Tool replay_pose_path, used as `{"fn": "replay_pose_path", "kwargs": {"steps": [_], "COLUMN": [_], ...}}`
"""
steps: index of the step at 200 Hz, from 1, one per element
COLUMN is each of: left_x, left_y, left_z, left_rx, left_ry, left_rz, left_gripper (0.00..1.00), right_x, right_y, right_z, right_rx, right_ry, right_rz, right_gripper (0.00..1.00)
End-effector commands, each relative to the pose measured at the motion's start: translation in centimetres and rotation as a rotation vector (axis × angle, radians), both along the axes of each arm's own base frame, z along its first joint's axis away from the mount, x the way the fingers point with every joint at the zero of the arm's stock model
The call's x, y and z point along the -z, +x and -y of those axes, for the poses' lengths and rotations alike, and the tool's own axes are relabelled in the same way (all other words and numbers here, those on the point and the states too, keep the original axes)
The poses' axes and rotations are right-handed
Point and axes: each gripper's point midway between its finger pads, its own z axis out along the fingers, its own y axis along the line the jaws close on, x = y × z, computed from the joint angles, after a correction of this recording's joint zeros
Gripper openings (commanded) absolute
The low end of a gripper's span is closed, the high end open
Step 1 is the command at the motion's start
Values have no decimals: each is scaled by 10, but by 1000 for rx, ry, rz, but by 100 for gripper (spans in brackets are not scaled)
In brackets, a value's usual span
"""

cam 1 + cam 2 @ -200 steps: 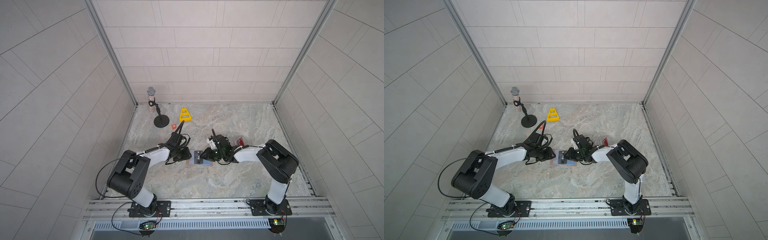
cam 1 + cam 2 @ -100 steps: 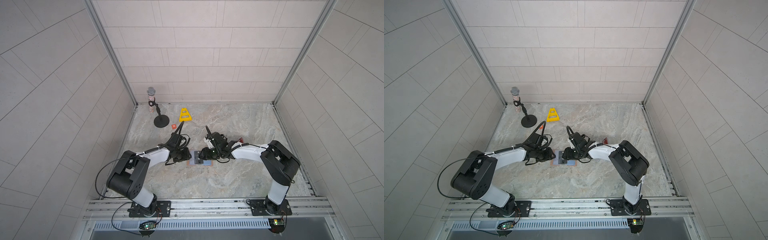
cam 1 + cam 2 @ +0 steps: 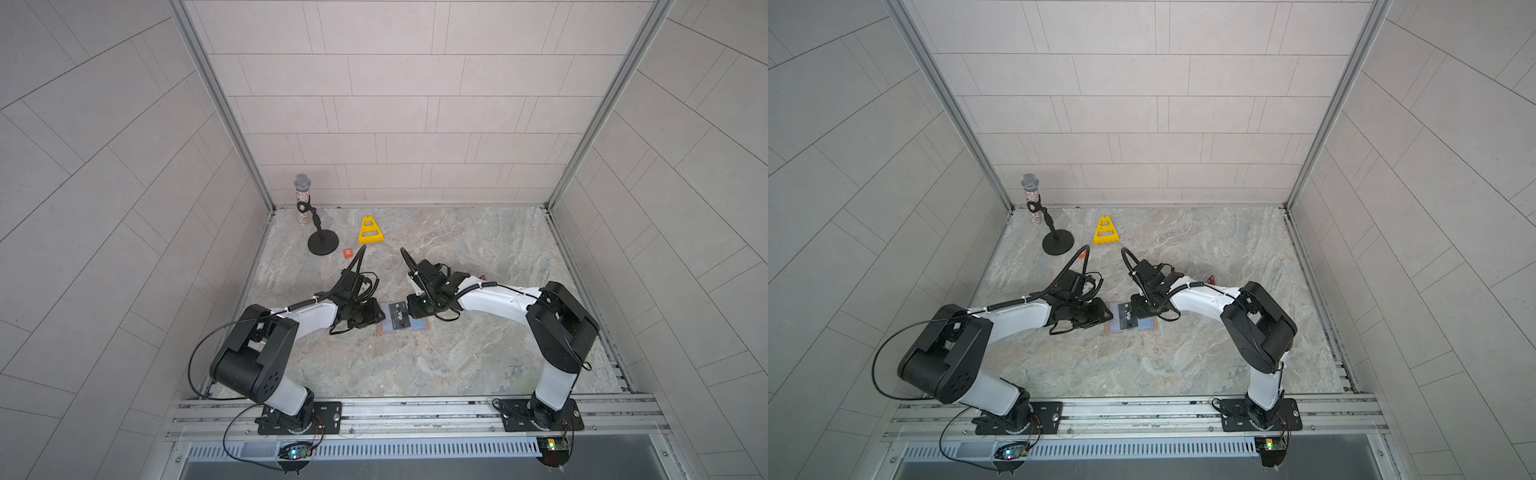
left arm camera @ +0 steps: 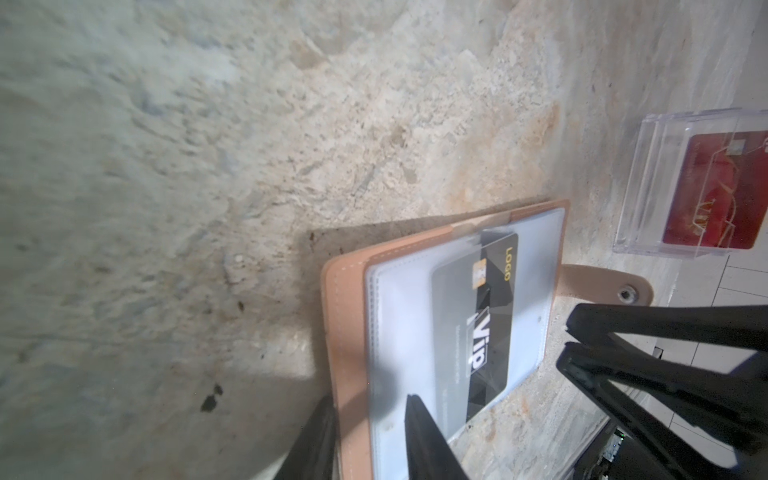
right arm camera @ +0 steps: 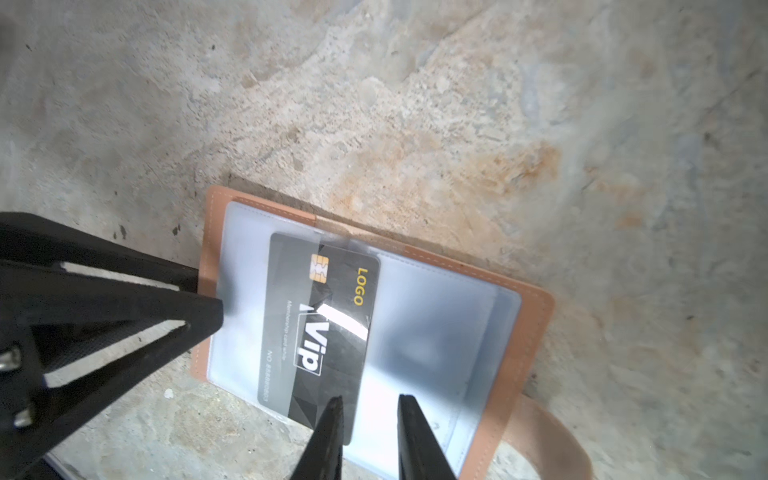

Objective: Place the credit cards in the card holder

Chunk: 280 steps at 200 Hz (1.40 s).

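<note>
The room is a small booth with three walls (image 3: 395,104) covered in large pale grey tiles. Metal profiles (image 3: 220,104) run up the two back corners. The floor (image 3: 457,357) is a marbled stone surface in grey and beige with rusty spots. At the front lies an aluminium rail (image 3: 415,411). The light is even and soft.

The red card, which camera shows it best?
The left wrist view: the red card lies in a clear plastic box, its gold pattern visible. In both top views only a red sliver shows behind the right arm. The right wrist view misses it.
</note>
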Motion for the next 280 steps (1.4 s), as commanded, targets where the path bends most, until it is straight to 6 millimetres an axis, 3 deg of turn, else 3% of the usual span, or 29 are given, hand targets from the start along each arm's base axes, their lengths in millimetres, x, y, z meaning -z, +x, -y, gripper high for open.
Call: {"fn": "replay_pose_path", "kwargs": {"steps": [1, 29, 93, 165, 280], "left_x": [9, 9, 12, 14, 13], "left_y": [-12, -12, -13, -13, -12], "left_z": [-2, -2, -1, -1, 1], "left_rx": [2, 2, 7, 10, 15], "left_ry": [7, 7, 8, 5, -3], "left_rz": [-43, -43, -50, -54, -55], "left_gripper": [34, 34, 34, 34, 34], "right_x": [10, 17, 29, 32, 31], "right_y": [-4, -6, -9, -16, -18], "right_z": [15, 13, 6, -20, -40], "right_rx": [-13, -35, -65, -87, -91], "right_ry": [-114, -161, -228, -109, 2], "right_rz": [-6, -18, -27, -75, -100], "right_gripper": [20, 14, 13, 13, 14]}}
